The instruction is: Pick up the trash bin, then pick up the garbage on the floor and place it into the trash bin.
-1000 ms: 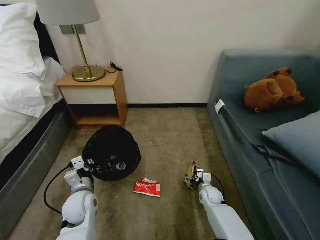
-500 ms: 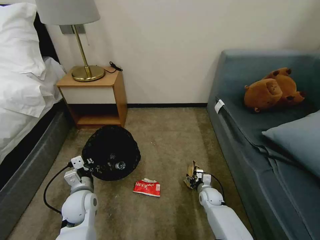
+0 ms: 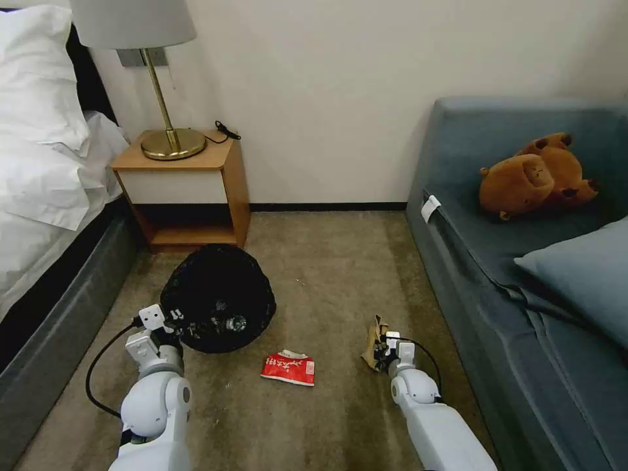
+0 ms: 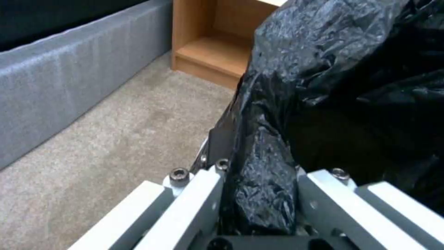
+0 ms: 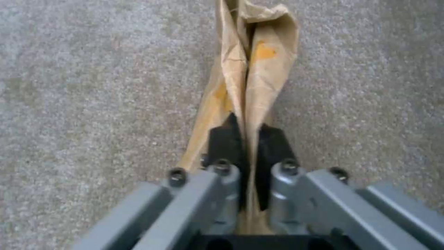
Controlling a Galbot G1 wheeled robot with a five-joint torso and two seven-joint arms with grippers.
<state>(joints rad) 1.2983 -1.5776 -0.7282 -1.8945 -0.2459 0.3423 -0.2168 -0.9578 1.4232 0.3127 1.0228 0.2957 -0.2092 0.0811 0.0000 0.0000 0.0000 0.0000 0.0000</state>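
Currently left gripper (image 3: 175, 325) clamps trash bin (image 3: 218, 298) rim through the black bag; right gripper (image 5: 245, 139) pinches tan scrap (image 5: 249, 66) above carpet (image 3: 327, 261); red-and-white packet (image 3: 288, 367) lies between them.

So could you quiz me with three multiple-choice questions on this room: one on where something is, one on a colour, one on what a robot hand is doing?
1. Where is the red-and-white packet?
A. on the carpet between the arms
B. on the sofa
C. on the nightstand

2. What colour is the bin's bag?
A. white
B. black
C. blue

3. The right end effector is:
A. open above bare carpet
B. holding a bottle
C. shut on the tan paper scrap

Answers: 1 A, it lies on the floor; 2 B, crinkled black plastic; 3 C, the fingers pinch the paper.
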